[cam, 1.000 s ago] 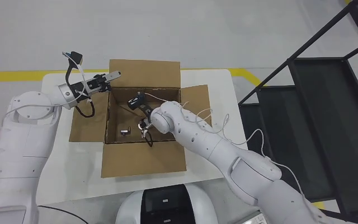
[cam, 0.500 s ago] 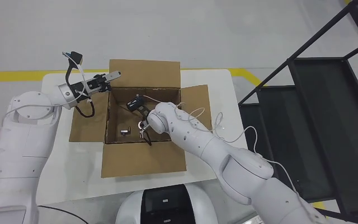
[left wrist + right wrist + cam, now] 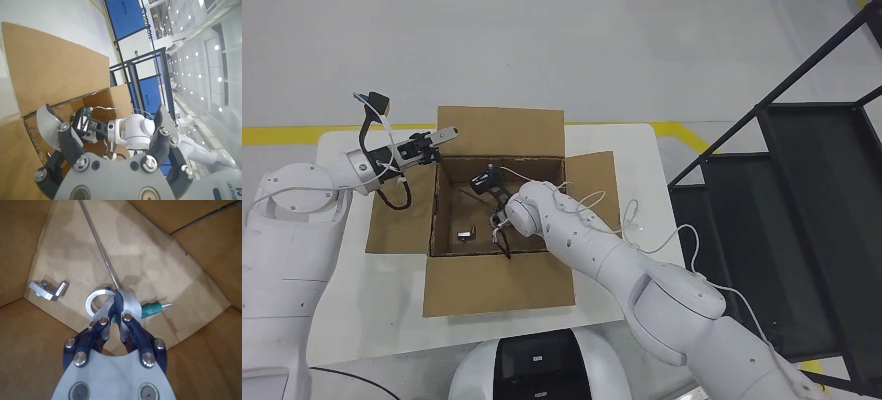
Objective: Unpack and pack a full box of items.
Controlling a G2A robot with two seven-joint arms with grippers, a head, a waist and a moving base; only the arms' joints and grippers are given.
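Since a second ago my right arm has edged slightly left inside the cardboard box [image 3: 500, 285], elbow swinging with it; my left arm has not shifted. Step in hand, as I judge it: unpacking, with a pick under way at the box floor. Item 1, right gripper [image 3: 115, 294]: down in the near middle of the box, pads pressed together on what I take to be the end of the thin metal rod [image 3: 100, 245]. I cannot rule out that the tips merely meet beside it. Item 2, left gripper [image 3: 102, 111]: held above the far-left corner of the box, fingers spread wide, holding nothing. Item 3, box contents, all on the floor: the rod, running from the right gripper's tips slantwise across the floor; a metal ring [image 3: 90, 300] directly under those tips; a green-handled screwdriver [image 3: 151, 310] just beside the ring; and an L-shaped aluminium bracket [image 3: 47, 291] lying apart in the near-left corner. Item 4, table [image 3: 352, 300]: carries the box with its four flaps folded out. Next move, in my judgement: opening the right gripper while still down in the box, then closing it again near the ring.
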